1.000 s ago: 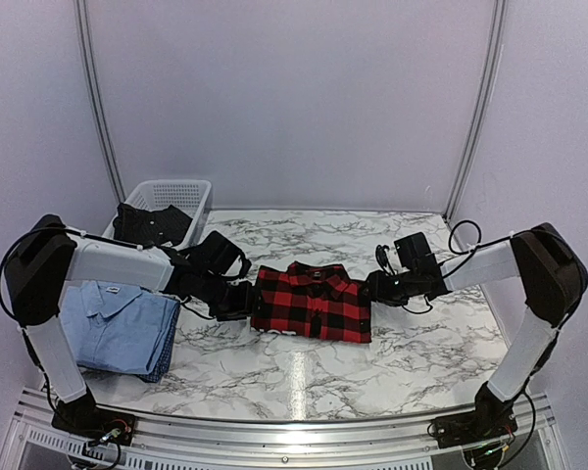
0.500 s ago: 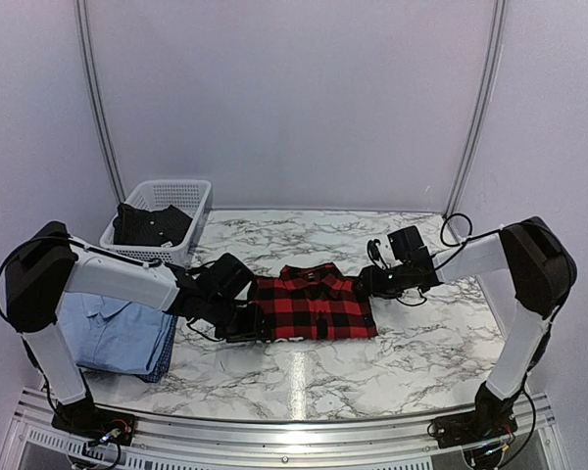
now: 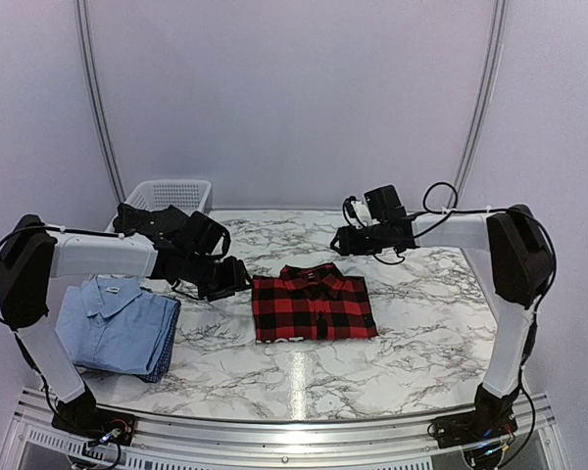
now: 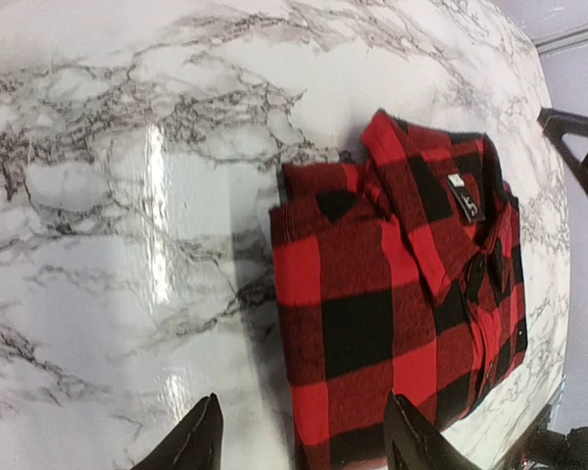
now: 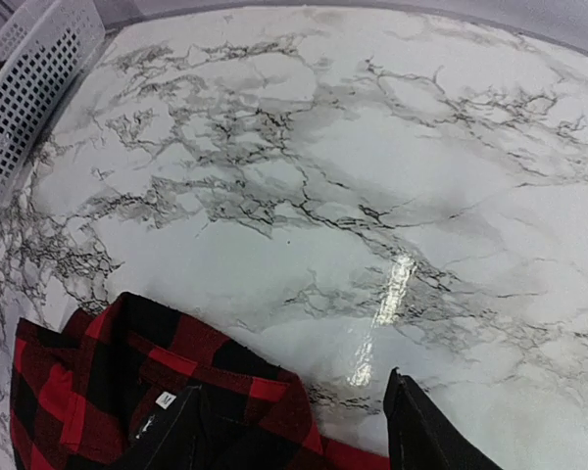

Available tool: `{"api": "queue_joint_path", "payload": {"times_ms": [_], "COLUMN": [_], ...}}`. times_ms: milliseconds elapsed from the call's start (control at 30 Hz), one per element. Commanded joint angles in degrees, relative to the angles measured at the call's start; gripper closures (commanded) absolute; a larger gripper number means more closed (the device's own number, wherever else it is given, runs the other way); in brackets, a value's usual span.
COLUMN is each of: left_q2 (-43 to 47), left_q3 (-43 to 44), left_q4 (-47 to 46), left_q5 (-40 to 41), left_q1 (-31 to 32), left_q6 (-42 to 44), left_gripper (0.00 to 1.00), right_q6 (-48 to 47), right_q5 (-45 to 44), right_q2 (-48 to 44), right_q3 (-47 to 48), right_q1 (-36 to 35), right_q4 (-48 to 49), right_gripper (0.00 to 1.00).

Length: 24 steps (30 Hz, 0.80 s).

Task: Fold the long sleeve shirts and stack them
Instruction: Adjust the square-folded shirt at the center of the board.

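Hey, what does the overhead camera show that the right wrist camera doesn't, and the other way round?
Only the overhead view shows the folded light blue shirt at the left of the marble table, the left arm and right arm, and the whole flannel shirt lying folded in the middle. Only the right wrist view makes out the small white tag inside the flannel's collar. Both show the flannel shirt, the white mesh basket and the table.

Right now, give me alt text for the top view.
A folded plaid shirt lies on the table; the left pincer and right pincer hover open, clear of it. A folded blue shirt sits left, a basket behind it.
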<state>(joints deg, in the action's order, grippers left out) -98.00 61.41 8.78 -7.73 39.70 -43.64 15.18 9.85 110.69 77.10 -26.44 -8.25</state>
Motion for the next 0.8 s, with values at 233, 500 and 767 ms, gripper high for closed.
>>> {"api": "queue_joint_path", "payload": {"times_ms": [233,500,767], "left_q2": [-10.7,-14.6,-16.7], "left_q3": [9.8,13.1,15.3], "left_q4": [1.1,0.9,0.8], "left_q5": [-3.3,-4.3,-4.8], "left_q1": [-4.4,-4.5,-4.5], "left_q6": [4.1,4.7,4.8], "left_gripper": [0.46,0.51,0.61], "right_q6": [-2.5,-2.4,-1.8], "right_q5": [-0.5,-1.8,-4.2], "right_q2": [12.8,12.3,8.8], "right_q3": [11.4,10.3,9.8], "right_q1": [-3.1,-3.5,-5.0], "right_q4": [-5.6,-5.9,-7.3], "right_gripper": [0.45,0.60,0.95]}}
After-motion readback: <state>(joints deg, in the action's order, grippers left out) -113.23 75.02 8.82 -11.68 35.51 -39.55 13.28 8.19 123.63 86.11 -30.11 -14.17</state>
